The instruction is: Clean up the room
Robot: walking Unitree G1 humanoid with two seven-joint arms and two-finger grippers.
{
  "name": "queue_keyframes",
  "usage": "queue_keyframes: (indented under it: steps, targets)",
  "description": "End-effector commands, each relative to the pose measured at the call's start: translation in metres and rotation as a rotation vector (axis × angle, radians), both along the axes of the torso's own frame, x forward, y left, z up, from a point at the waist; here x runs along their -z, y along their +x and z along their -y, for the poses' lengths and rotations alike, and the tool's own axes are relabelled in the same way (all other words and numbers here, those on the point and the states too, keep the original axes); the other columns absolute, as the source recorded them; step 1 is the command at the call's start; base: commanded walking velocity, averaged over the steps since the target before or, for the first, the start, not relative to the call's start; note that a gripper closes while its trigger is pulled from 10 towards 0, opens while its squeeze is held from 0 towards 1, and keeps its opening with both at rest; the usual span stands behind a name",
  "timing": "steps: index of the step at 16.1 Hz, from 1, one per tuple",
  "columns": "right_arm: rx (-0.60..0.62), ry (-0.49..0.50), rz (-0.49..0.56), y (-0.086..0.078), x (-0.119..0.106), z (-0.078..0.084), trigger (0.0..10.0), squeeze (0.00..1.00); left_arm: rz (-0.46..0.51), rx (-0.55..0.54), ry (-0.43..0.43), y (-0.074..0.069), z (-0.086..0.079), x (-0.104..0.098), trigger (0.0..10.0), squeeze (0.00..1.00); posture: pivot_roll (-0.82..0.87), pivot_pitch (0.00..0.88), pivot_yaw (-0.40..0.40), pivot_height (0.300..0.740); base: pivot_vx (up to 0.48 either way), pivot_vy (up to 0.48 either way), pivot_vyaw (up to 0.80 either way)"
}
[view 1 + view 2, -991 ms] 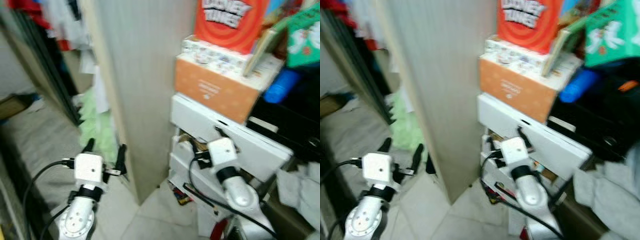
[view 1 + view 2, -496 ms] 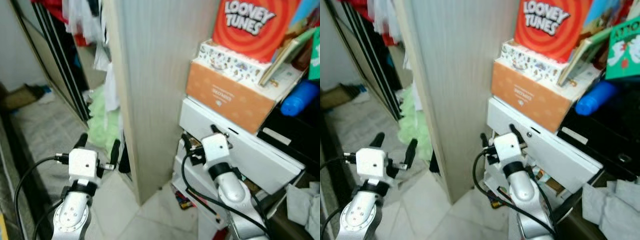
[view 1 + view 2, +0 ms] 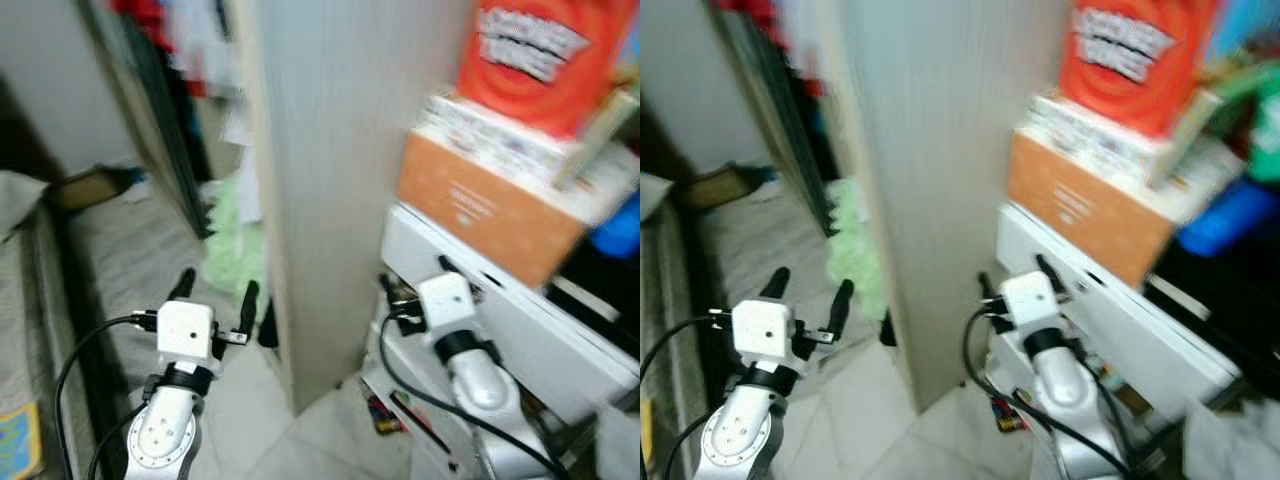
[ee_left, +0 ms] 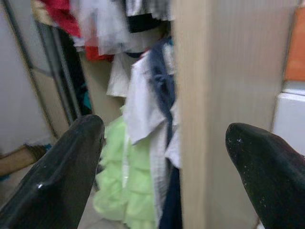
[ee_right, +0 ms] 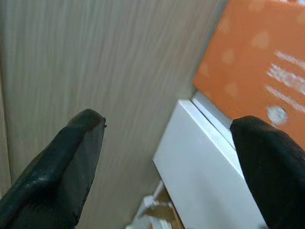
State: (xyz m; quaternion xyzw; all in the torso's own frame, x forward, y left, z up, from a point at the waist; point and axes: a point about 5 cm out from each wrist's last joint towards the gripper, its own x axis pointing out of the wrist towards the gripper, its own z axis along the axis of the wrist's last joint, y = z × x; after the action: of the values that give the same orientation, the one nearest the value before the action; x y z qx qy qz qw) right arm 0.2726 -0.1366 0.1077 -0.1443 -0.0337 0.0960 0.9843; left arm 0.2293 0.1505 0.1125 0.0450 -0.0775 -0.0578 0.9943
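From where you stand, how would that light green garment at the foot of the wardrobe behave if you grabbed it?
The light green garment is probably floppy: it hangs in soft ruffles and would drape from the left gripper. It looks thin, so likely light. It may snag on the white clothes hanging against it.

Pale wooden wardrobe panel between hanging clothes and stacked boxes.

Soft, even daylight-like brightness fills both head views, without glare. Motion blur smears them, worst toward 1 to 3 o'clock, where the lettering on the red box and orange box is unreadable. The wardrobe gap at 11 o'clock is shadowed. In the wrist views the black fingers are near and soft-edged; the hanging clothes are blurred.
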Motion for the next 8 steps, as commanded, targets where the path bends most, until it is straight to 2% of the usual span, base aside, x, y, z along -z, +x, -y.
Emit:
queue_keyframes:
  steps: [1,8]
  targets:
    - [-0.028,0.014,0.003,0.0004,-0.0022,-0.0082,10.0,0.00,-0.011,-0.024,0.010,-0.0010,-0.0070,0.0008,10.0,0.00,-0.02,0.059,-0.046,0.740,0.000,0.000,0.00]
    - [-0.036,0.005,0.007,-0.0009,-0.0025,-0.0085,10.0,0.00,-0.018,-0.001,-0.001,-0.0016,-0.0042,0.0012,10.0,0.00,-0.02,0.071,-0.047,0.740,0.000,0.000,0.00]
